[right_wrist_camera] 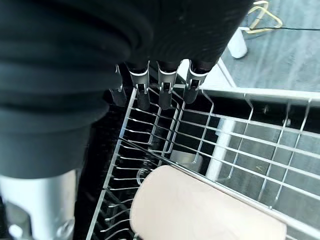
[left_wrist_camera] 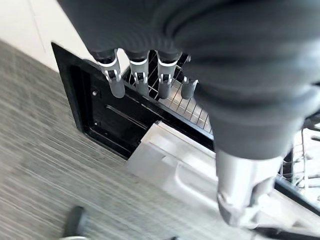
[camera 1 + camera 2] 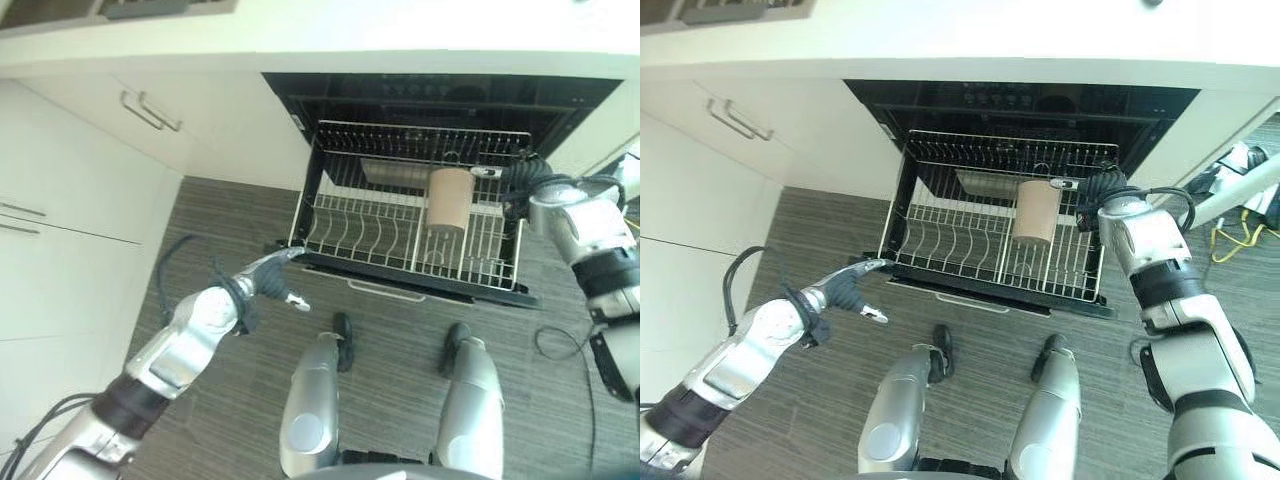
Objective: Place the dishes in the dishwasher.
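The dishwasher's wire rack (image 3: 360, 235) is pulled out over the floor. A tan cup (image 3: 450, 198) stands in its right half, seen close up in the right wrist view as the cup (image 1: 200, 210). My right hand (image 3: 518, 180) hovers at the rack's right edge just beside the cup, its fingers (image 1: 165, 95) straight over the wires and holding nothing. A shiny metal dish (image 3: 985, 183) lies at the back of the rack. My left hand (image 3: 272, 270) is open by the rack's front left corner, with its fingers (image 2: 142, 82) pointing at the black frame (image 2: 110, 120).
White cabinets with bar handles (image 3: 150, 110) stand to the left under the pale counter (image 3: 300, 40). The rack's pale front handle (image 3: 385, 290) faces me. Yellow cable (image 3: 1230, 235) lies on the wood-grain floor (image 3: 220, 230) at the right.
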`<state>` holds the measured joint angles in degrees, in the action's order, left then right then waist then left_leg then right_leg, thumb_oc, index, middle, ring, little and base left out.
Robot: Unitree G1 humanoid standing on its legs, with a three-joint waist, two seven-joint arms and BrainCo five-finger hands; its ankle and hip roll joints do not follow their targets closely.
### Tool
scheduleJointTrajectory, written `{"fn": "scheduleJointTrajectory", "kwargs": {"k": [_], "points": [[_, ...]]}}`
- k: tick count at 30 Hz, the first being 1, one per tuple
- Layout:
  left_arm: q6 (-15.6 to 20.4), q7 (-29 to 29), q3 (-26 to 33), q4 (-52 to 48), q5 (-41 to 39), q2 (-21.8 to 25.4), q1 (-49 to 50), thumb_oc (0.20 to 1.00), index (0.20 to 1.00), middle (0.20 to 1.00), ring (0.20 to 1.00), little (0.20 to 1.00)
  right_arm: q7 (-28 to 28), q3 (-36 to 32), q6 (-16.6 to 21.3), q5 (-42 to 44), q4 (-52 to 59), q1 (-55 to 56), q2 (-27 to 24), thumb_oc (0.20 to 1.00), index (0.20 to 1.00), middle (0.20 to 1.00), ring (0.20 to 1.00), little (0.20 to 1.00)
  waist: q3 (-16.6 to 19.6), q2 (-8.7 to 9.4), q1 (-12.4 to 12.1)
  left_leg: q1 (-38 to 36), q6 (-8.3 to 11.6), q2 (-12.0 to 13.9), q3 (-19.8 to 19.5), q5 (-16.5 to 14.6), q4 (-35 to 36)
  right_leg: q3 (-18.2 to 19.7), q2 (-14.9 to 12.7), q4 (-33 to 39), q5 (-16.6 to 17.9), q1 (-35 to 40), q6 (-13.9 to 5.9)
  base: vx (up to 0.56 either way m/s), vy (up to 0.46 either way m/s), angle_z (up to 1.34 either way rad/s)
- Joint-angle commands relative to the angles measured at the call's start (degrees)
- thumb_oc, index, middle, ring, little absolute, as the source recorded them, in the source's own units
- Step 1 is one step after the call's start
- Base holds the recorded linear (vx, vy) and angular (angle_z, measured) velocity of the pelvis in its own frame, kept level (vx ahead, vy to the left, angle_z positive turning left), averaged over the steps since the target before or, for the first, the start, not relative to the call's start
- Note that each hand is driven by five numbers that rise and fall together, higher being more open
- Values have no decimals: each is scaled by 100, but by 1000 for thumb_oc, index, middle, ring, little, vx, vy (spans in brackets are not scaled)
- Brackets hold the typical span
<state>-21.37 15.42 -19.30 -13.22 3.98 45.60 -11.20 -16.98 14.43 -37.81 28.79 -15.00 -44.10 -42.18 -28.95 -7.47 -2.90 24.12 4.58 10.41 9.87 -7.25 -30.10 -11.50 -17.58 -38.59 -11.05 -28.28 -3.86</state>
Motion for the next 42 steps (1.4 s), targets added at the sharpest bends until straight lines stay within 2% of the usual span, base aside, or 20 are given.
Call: {"fn": "scheduleJointTrajectory", "kwargs": {"k": [1, 4, 6, 13, 14, 20, 22, 23, 24, 26, 30, 31, 33, 34, 35, 36, 38, 39, 40, 42], "points": [[322, -448, 232, -267, -530, 306, 296, 1000, 1000, 1000, 1000, 1000, -287, -455, 276, 98, 315, -105, -11, 1000, 1000, 1000, 1000, 1000, -85, 53, -45, -92, -210, 147, 6, -74, 168, 76, -183, 111, -189, 328, -80, -71, -47, -6], [677, -911, 773, -346, -895, 219, 258, 1000, 1000, 1000, 1000, 1000, -292, -843, 548, -4, 1158, 604, 132, 1000, 1000, 1000, 1000, 1000, -85, 175, 42, -143, -220, 161, 30, -91, 172, 79, -153, 126, -192, 382, -81, 6, -51, -1], [1128, -1335, 1246, -472, -1131, 37, 306, 1000, 1000, 1000, 1000, 1000, -101, -1236, 892, -104, 1897, 1295, 320, 1000, 1000, 1000, 1000, 1000, -85, 288, 127, -234, -227, 166, 69, -92, 211, 54, -118, 173, -187, 480, -91, 20, -67, -1], [2361, -2294, 1842, -865, -1139, -531, 247, 1000, 1000, 1000, 1000, 1000, 546, -1725, 1809, -157, 3188, 2255, 723, 1000, 1000, 1000, 1000, 1000, -84, 517, 250, -505, -194, 196, 114, -121, 273, 1, -16, 305, -178, 790, -111, 22, -68, 1], [2724, -2493, 1960, -950, -1092, -758, 250, 1000, 1000, 1000, 1000, 1000, 854, -1807, 2243, -329, 3502, 2443, 891, 1000, 1000, 1000, 1000, 1000, -63, 597, 265, -654, -182, 204, 136, -111, 348, -31, 43, 427, -156, 962, -111, 53, -83, 15], [3647, -2829, 2290, -1202, -1388, -1215, 386, 1000, 1000, 1000, 1000, 1000, 1556, -1996, 3184, -566, 4196, 2919, 996, 1000, 1000, 1000, 1000, 1000, 350, 772, 274, -1169, -87, 216, 276, 61, 939, -181, 238, 1255, 47, 1561, -143, 73, -25, 1], [4049, -2838, 2422, -1320, -1304, -1413, 448, 1000, 1000, 1000, 1000, 1000, 1657, -2122, 3546, -303, 4392, 3132, 1000, 1000, 1000, 1000, 1000, 1000, 673, 885, 287, -1485, -71, 133, 328, 102, 1285, -202, 329, 1896, 218, 1966, -185, 135, 120, -11], [4177, -2810, 2496, -1379, -1315, -1443, 493, 1000, 1000, 1000, 1000, 1000, 1632, -2203, 3722, -256, 4456, 3235, 992, 1000, 1000, 1000, 1000, 1000, 790, 917, 295, -1604, -90, 70, 364, 134, 1427, -208, 330, 2148, 338, 2112, -222, 105, 122, -6], [4177, -2810, 2496, -1379, -1315, -1443, 493, 1000, 1000, 1000, 1000, 1000, 1632, -2203, 3722, -256, 4456, 3235, 992, 1000, 1000, 1000, 1000, 1000, 790, 917, 295, -1604, -90, 70, 364, 134, 1427, -208, 330, 2148, 338, 2112, -222, 129, 187, -8], [4325, -2660, 2642, -1473, -1519, -1463, 544, 1000, 1000, 1000, 1000, 1000, 1610, -2356, 3928, -194, 4555, 3446, 1023, 1000, 1000, 1000, 1000, 1000, 1130, 968, 326, -1880, -154, -129, 423, 136, 1737, -208, 268, 2602, 605, 2411, -351, 203, 252, -4], [4396, -2243, 2700, -1548, -1523, -1409, 583, 1000, 1000, 1000, 1000, 1000, 1675, -2377, 4152, -318, 4730, 3758, 1263, 1000, 1000, 1000, 1000, 1000, 1663, 1026, 425, -2544, -244, -586, 451, 400, 2974, -3, -22, 3391, 1962, 2622, -762, 189, 226, -8], [4462, -2157, 2701, -1558, -1458, -1381, 593, 1000, 1000, 1000, 1000, 1000, 1751, -2364, 4230, -321, 4724, 3786, 1340, 1000, 1000, 1000, 1000, 1000, 1723, 1016, 438, -2697, -271, -608, 528, 437, 3192, -69, -44, 3372, 2102, 2593, -821, 98, 224, -18], [4523, -2093, 2716, -1535, -1503, -1319, 652, 1000, 1000, 1000, 1000, 1000, 1950, -2369, 4290, -204, 4682, 3856, 1373, 1000, 1000, 1000, 1000, 1000, 1819, 959, 395, -2947, -305, -586, 728, 451, 3460, -458, 151, 3283, 1874, 2706, -803, 23, 181, -46], [4504, -2108, 2712, -1517, -1551, -1286, 646, 1000, 1000, 1000, 1000, 1000, 1972, -2374, 4305, -148, 4671, 3874, 1330, 1000, 1000, 1000, 1000, 1000, 1858, 944, 404, -2970, -335, -581, 764, 439, 3486, -531, 354, 3237, 1678, 2741, -757, -16, 113, -83], [4504, -2095, 2709, -1482, -1638, -1254, 643, 1000, 1000, 1000, 1000, 1000, 1989, -2409, 4317, -63, 4663, 3925, 1271, 1000, 1000, 1000, 1000, 1000, 1900, 929, 438, -2988, -375, -599, 723, 423, 3505, -497, 641, 3174, 1430, 2761, -689, -21, 95, -86], [4474, -2007, 2671, -1379, -1780, -1211, 600, 1000, 1000, 1000, 1000, 1000, 2041, -2560, 4349, 26, 4617, 4059, 1141, 1000, 1000, 1000, 1000, 1000, 1992, 916, 533, -2975, -425, -669, 594, 434, 3510, -273, 1213, 2997, 1030, 2761, -448, -23, 59, -41], [4496, -2020, 2552, -1248, -1727, -1213, 575, 1000, 1000, 1000, 1000, 1000, 2110, -2659, 4402, 146, 4537, 4078, 1007, 1000, 1000, 1000, 1000, 1000, 2084, 931, 571, -2982, -460, -810, 435, 428, 3510, -111, 1615, 2966, 863, 2795, -244, -44, -23, 1], [4483, -2023, 2525, -1234, -1725, -1217, 571, 1000, 1000, 1000, 1000, 1000, 2122, -2677, 4448, 184, 4527, 4094, 981, 1000, 1000, 1000, 1000, 1000, 2106, 933, 570, -2981, -467, -835, 397, 428, 3510, -112, 1642, 3023, 851, 2823, -217, -34, -206, 15], [4461, -1978, 2531, -1137, -1736, -1269, 628, 1000, 1000, 1000, 1000, 1000, 2206, -2749, 4572, 289, 4475, 4181, 936, 1000, 1000, 1000, 1000, 1000, 2180, 895, 554, -2973, -410, -828, 378, 483, 3510, -155, 1709, 3444, 671, 3081, -70, -23, -300, 21], [4426, -1812, 2608, -1129, -1869, -1317, 739, 1000, 1000, 1000, 1000, 1000, 2128, -2848, 4529, 272, 4588, 4298, 901, 1000, 1000, 1000, 1000, 1000, 2186, 818, 571, -2976, -314, -865, 500, 576, 3442, -185, 1754, 3562, 569, 3199, 21, -39, -264, 33]]}}
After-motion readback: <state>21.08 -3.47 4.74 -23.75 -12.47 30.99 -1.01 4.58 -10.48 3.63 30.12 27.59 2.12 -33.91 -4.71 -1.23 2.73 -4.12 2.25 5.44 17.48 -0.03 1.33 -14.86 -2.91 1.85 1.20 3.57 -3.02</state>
